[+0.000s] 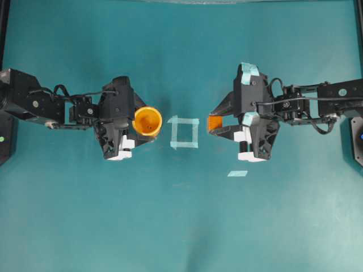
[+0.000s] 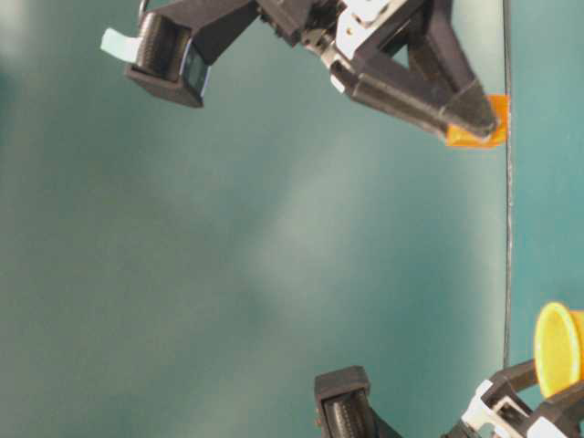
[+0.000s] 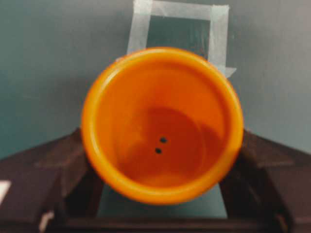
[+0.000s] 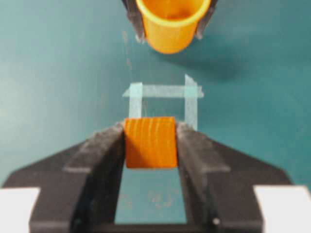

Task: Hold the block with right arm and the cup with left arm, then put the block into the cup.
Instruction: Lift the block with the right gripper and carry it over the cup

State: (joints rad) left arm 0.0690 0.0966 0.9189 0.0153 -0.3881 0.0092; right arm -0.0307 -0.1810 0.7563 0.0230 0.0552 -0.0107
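My left gripper is shut on the yellow-orange cup, gripping its sides with the mouth facing up. In the left wrist view the cup fills the frame between the fingers and its inside is empty. My right gripper, on the teal-taped arm, is shut on the small orange block. The right wrist view shows the block clamped between the fingertips above the table, with the cup ahead of it. The two grippers face each other, with the tape square between them.
A pale blue tape square outline lies on the teal table between the cup and the block. A small loose strip of tape lies below the right gripper. Both arm bases stand at the table's side edges.
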